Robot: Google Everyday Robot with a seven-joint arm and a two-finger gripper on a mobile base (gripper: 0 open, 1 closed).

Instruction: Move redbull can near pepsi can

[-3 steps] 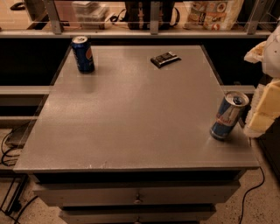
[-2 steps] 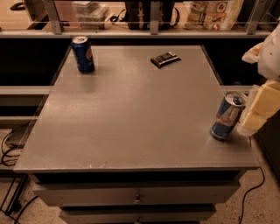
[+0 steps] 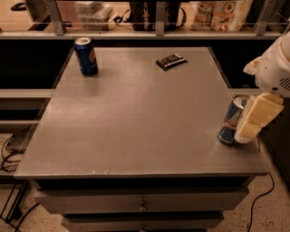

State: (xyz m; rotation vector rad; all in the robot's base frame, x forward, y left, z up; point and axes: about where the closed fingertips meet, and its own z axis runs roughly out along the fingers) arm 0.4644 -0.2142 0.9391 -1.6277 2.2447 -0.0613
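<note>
The redbull can (image 3: 231,121), slim, silver and blue, stands upright near the right edge of the grey table (image 3: 136,113). My gripper (image 3: 247,128) is at the can's right side, its cream-coloured part pressed close against the can. The white arm comes in from the upper right. The pepsi can (image 3: 86,55), dark blue with a round logo, stands upright at the table's far left corner, far from the redbull can.
A small dark flat packet (image 3: 171,61) lies near the table's far edge, right of middle. Behind the table a rail and shelf hold bags and boxes (image 3: 219,13). Drawers sit under the tabletop. Cables lie on the floor at the left.
My gripper has shifted slightly left, closer against the redbull can. The can has stayed in about the same spot, still upright. The pepsi can has not moved.
</note>
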